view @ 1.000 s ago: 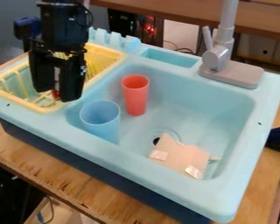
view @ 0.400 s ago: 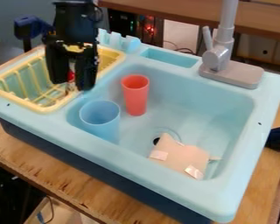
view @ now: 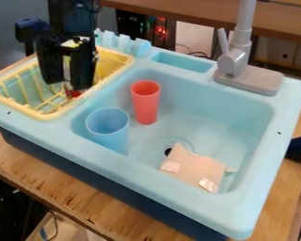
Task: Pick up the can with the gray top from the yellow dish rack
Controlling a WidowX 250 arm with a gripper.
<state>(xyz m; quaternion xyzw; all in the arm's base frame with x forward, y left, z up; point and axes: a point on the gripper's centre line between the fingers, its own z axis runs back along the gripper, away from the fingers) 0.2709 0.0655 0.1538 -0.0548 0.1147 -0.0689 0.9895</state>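
Object (view: 73,93), small and red, sits at the gripper (view: 66,86) over the yellow rack (view: 49,116) — whether clamped or free, cannot tell — likely light, stiff and slippery; grasp squarely at mid-body.

Item: small red object (view: 73,93), mostly hidden by the tool (view: 68,88). Visible portion: a short, bright-red patch at the lower end, irregular in outline. A narrow pale strip shows above the red; whether both belong to one piece cannot be told. Full shape and material not determinable.

Pose: cannot be read reliably from the visible portion.

Position: at the yellow rack (view: 51,116), seen against its sink-side edge, just inside the rim in this view. Contact with the rack, or height above it, cannot be told.
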